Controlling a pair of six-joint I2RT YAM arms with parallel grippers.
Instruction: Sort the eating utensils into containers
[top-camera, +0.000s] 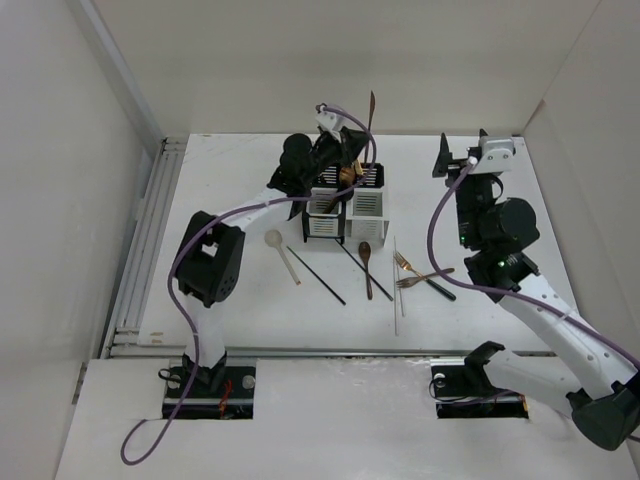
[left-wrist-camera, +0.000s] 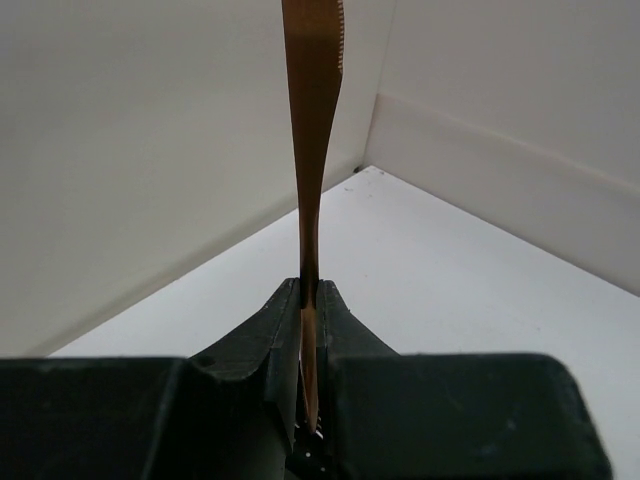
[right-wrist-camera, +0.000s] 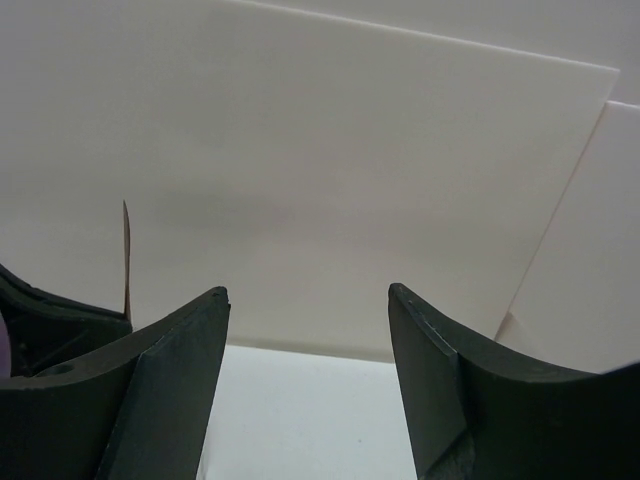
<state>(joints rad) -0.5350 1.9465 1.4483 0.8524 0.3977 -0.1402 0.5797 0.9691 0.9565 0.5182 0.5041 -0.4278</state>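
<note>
Left wrist, left fingers (left-wrist-camera: 270, 335): I saw them pressed together, pinching the brown utensil (left-wrist-camera: 312, 150) by its narrow end; it stood upright.
Right wrist, right fingers (right-wrist-camera: 180, 380): spread wide, facing a white wall (right-wrist-camera: 350, 150).
Top, caddies (top-camera: 345, 205): joined, mid-desk (top-camera: 240, 190), with brown utensils standing in them.
Top, left arm: I had it over the caddies' far side, the brown utensil pointing up.
Top, right arm: raised to the right of the caddies, well apart.
Top, loose pieces: cream spoon (top-camera: 282, 253), black chopstick (top-camera: 318, 276), wooden spoon (top-camera: 366, 266), forks (top-camera: 405, 264) and white chopstick (top-camera: 397, 290) lay on the desk just nearer than the caddies.
</note>
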